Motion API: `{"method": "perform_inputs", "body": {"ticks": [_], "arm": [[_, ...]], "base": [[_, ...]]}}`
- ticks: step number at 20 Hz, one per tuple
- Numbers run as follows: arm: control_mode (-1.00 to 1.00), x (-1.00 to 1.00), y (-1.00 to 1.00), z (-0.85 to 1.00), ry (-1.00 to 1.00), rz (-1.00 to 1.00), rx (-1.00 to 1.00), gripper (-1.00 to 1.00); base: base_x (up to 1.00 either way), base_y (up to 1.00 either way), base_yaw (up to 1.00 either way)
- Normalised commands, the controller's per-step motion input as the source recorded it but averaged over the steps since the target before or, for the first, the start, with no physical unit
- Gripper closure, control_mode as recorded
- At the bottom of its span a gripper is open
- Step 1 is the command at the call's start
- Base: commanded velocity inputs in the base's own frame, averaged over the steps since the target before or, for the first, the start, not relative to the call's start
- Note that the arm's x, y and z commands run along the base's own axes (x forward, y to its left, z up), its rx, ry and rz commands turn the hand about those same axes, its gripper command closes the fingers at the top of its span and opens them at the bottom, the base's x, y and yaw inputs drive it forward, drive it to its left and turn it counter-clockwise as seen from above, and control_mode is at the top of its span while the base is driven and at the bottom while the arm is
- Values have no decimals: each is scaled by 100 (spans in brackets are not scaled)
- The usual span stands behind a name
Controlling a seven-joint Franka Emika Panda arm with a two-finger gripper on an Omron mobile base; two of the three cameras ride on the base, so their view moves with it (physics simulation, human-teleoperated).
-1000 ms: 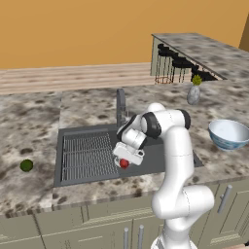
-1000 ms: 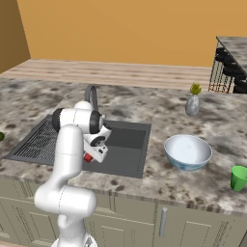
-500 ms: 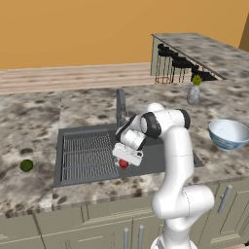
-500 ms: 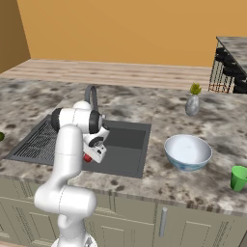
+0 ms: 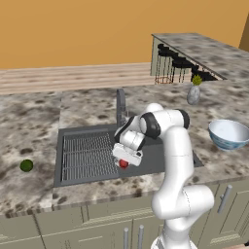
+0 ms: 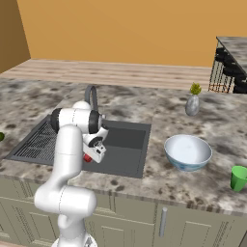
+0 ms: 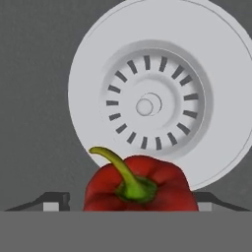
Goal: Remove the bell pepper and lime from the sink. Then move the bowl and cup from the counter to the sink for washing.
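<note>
Gripper [image 7: 128, 204] was low in your sink [image 5: 160, 158], jaws spread wide either side of bell pepper [image 7: 140, 184], whether gripping you could not tell, lime [image 5: 26, 165] sat on counter [image 5: 29, 126].

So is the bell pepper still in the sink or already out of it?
In the sink. The bell pepper sits on the sink floor beside the white drain, between the gripper's finger tips.
</note>
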Motion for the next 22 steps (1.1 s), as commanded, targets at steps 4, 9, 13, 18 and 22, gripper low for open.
{"method": "perform_inputs", "body": {"ticks": [4,9,13,18,22], "arm": [[-100,0,-1,-20,2,0,-1,100],[-100,0,-11,-13,1,0,0,100],[-100,-9,-20,2,0,2,0,100],[-100,-13,-28,13,0,2,0,100],[-100,-14,-20,24,0,1,0,100]], "base": [[0,0,0],[0,0,0],[0,0,0],[0,0,0],[0,0,0]]}}
